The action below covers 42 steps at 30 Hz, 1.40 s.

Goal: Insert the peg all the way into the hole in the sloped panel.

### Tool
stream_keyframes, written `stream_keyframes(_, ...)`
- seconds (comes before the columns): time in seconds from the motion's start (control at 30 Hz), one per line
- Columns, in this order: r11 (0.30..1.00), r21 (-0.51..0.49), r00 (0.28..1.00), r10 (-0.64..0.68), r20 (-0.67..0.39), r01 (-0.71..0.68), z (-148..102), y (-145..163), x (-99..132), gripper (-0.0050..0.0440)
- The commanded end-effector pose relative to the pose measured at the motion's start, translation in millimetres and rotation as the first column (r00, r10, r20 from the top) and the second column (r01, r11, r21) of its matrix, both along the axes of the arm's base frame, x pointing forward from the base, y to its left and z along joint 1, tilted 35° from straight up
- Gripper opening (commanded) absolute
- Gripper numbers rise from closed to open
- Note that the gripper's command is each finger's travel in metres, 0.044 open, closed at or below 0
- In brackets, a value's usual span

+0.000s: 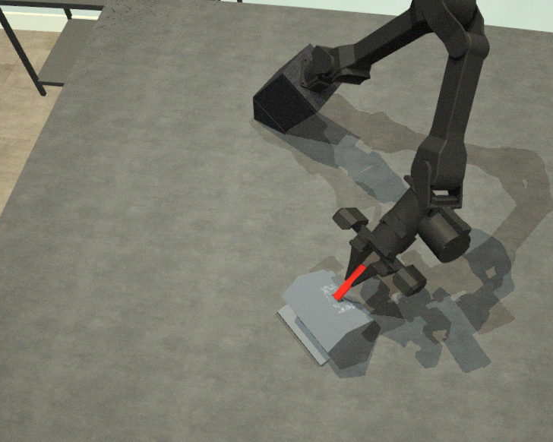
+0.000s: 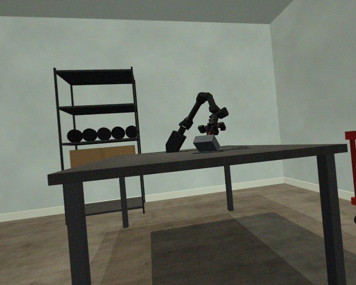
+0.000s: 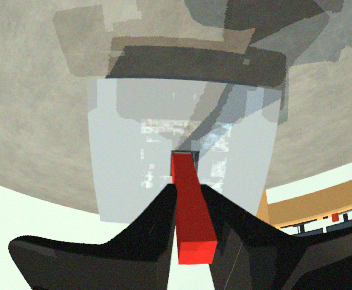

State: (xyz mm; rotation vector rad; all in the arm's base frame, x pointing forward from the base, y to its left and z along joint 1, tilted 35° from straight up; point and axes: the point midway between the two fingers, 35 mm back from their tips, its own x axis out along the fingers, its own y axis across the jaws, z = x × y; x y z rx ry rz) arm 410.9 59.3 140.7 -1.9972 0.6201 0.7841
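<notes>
Claw (image 1: 358, 276) clenched on the red peg (image 1: 349, 284), its two dark fingers pinching the peg's upper half while the lower half sticks out free. From the top view, the peg slants down toward the grey sloped panel (image 1: 322, 311), and its lower tip meets the panel's face at the small dark hole (image 3: 184, 153); the wrist view shows the tip right at the hole's mouth, with most of the peg's length outside. How deep the tip sits cannot be told. The panel block stands on the bench (image 1: 148, 238) toward its near right part, away from the edges. The arm's dark base (image 1: 281, 102) sits closer to the far edge of the bench, well apart from the panel.
</notes>
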Motion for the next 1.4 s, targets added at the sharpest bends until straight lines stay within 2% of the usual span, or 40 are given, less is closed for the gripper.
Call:
stream_keyframes(0.0, 1.0, 0.004, 1.0, 0.004, 0.021, -0.004, 8.5, -0.1, 1.0, 0.0)
stream_keyframes(1.37, 1.0, 0.004, 1.0, 0.004, 0.021, -0.004, 5.0, -0.6, 4.3, 0.0)
